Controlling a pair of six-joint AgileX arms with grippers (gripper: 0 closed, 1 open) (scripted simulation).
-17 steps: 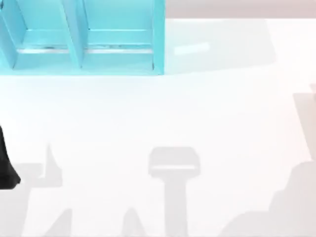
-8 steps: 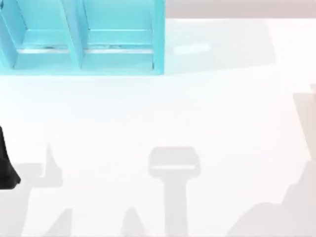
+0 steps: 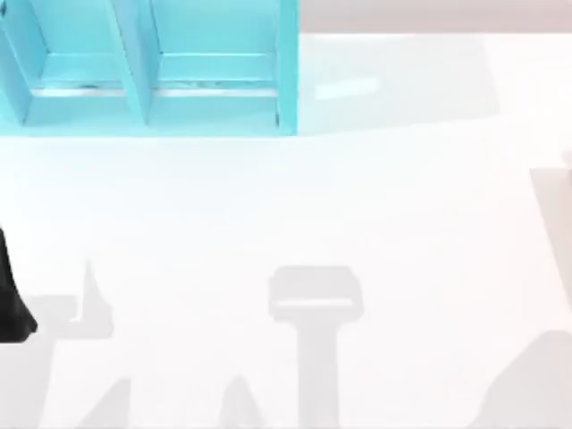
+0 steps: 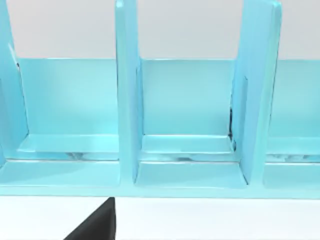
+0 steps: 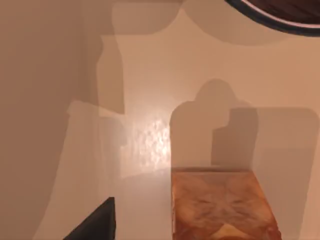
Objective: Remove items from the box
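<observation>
1. From above, you see a white table [image 3: 286, 206] with a turquoise rack [image 3: 152, 71] of upright dividers standing at its far left corner.
2. Your left arm [image 3: 11, 304] shows as a dark shape at the table's left edge, well apart from the rack. Its wrist camera faces the rack's open compartments [image 4: 185, 120], which hold nothing you can make out.
3. A dark finger tip [image 4: 97, 225] juts into the left wrist view; you cannot tell how far that claw is open, nor whether it has hold of anything.
4. Your right arm's wrist camera looks down into a tan box [image 5: 60, 100] with a smooth floor and one wall rising beside it.
5. The orange-red block [image 5: 220, 205] sits on the box floor, just below the camera, its mottled top facing up.
6. A curved rim of the copper-brown cup [image 5: 280, 12], dark inside, peeks in farther off, well apart from the block.
7. A dark finger [image 5: 97, 225] shows beside the block, not touching it; you cannot tell the right claw's opening.
</observation>
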